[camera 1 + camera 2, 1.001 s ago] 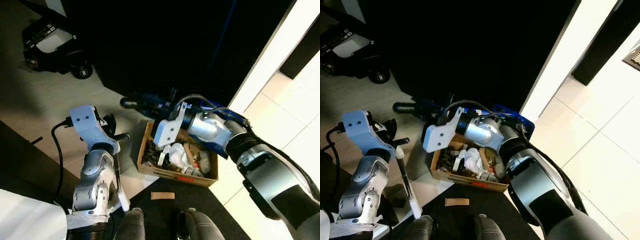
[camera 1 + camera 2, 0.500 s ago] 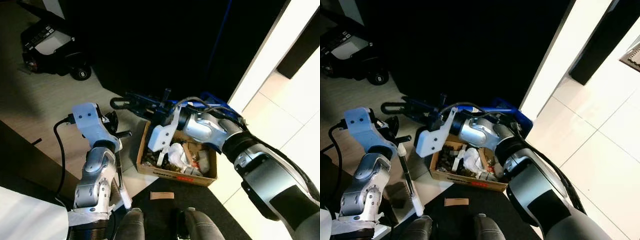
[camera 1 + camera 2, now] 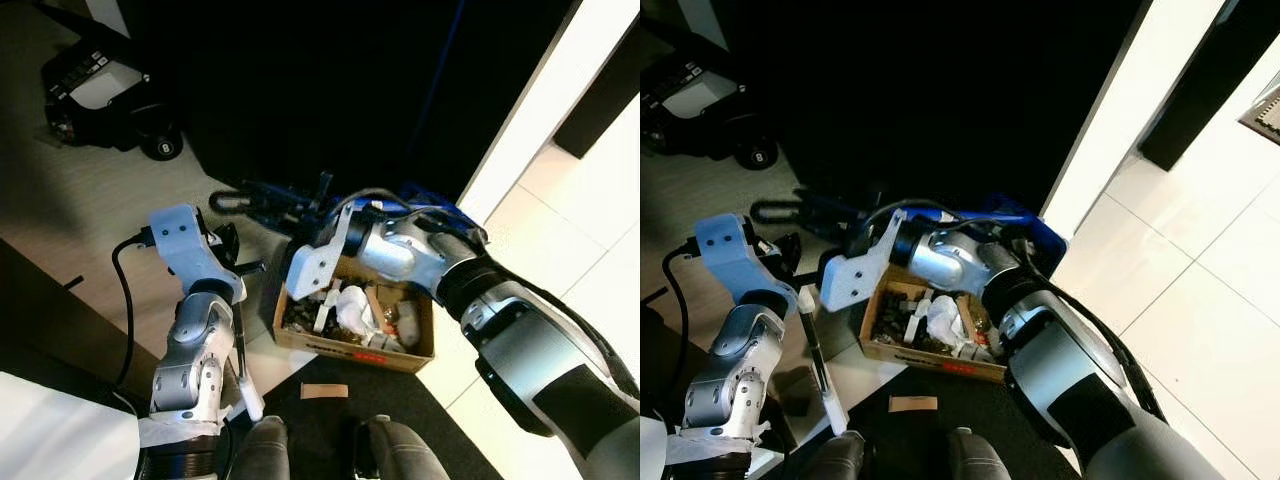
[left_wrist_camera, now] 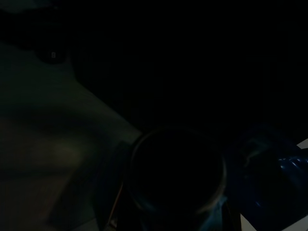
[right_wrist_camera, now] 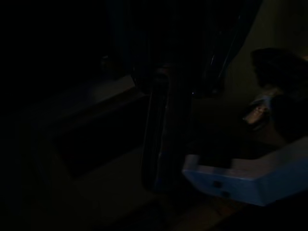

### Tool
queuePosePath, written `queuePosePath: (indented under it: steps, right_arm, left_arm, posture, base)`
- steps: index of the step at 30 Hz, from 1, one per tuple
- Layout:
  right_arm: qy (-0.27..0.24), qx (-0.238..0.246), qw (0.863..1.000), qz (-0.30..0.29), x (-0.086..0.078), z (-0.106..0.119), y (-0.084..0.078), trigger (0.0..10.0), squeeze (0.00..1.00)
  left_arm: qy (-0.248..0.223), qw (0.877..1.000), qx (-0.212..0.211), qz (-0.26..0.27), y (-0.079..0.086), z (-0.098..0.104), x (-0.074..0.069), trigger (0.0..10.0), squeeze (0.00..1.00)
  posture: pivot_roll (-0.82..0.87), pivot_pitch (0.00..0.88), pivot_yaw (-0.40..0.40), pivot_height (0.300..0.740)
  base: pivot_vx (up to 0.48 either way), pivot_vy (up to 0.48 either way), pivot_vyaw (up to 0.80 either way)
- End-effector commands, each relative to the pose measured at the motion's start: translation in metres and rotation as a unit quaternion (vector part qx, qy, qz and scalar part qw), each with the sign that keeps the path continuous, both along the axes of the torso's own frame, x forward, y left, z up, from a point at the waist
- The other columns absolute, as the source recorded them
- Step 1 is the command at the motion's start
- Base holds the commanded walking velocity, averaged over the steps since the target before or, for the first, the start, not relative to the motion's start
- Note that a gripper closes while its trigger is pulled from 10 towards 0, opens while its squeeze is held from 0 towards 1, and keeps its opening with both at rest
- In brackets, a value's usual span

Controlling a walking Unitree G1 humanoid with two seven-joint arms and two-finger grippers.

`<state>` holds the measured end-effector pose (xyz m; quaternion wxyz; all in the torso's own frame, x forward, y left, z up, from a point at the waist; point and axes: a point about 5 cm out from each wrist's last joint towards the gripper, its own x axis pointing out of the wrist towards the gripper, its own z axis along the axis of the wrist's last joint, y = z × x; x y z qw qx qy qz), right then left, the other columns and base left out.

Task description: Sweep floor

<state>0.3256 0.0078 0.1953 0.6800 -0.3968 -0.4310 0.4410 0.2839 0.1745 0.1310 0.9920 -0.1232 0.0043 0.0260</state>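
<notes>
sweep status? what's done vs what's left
Looks done: the cardboard box already holds scraps and crumpled paper. Hands: the right gripper reaches over the box; the left gripper holds the brush, its end near the floor. Left: a cardboard scrap lies on the dark mat by the robot's feet.

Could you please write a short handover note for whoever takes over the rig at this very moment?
Right gripper: reaching over the cardboard box, at a dark blue long-handled tool; grip unclear.
Left gripper: raised left of the box by a thin white-tipped stick; grip unclear.
The box on the floor holds paper scraps and rubbish.
A small brown scrap lies on the dark mat before the box.
Left: likely collect that scrap and finish sweeping.
</notes>
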Motion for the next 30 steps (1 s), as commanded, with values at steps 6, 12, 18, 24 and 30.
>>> queuePosePath:
  steps: [6, 12, 18, 24, 30]
  right_arm:
    - [-0.051, -0.023, 0.996, 0.067, -0.006, 0.027, -0.001, 10.0, 0.06]
    - [0.005, 0.066, 0.995, 0.074, -0.012, 0.039, 0.005, 10.0, 0.06]
    - [0.069, 0.084, 0.994, -0.024, 0.011, 0.021, -0.014, 10.0, 0.05]
    - [0.056, 0.132, 0.989, 0.04, -0.008, 0.037, -0.008, 10.0, 0.04]
    - [-0.013, 0.055, 0.997, 0.059, -0.013, 0.037, -0.02, 10.0, 0.04]
  left_arm:
    - [-0.001, 1.0, -0.003, -0.004, -0.005, 0.0, -0.001, 10.0, 0.0]
    - [-0.001, 1.0, -0.002, -0.006, -0.006, -0.001, -0.001, 10.0, 0.0]
    - [0.0, 1.0, -0.001, -0.01, -0.008, -0.001, 0.0, 10.0, 0.0]
    - [0.001, 1.0, 0.003, -0.014, -0.008, -0.001, 0.001, 10.0, 0.0]
    - [-0.001, 1.0, 0.003, -0.023, -0.01, 0.001, 0.006, 10.0, 0.0]
  posture:
    - [0.06, 0.096, -0.102, 0.74]
    - [0.07, 0.095, -0.107, 0.74]
    - [0.08, 0.102, -0.108, 0.74]
    - [0.07, 0.099, -0.096, 0.74]
    - [0.05, 0.094, -0.079, 0.74]
  base:
    - [0.0, 0.0, 0.0]
    - [0.0, 0.0, 0.0]
    - [0.0, 0.0, 0.0]
    - [0.0, 0.0, 0.0]
    - [0.0, 0.0, 0.0]
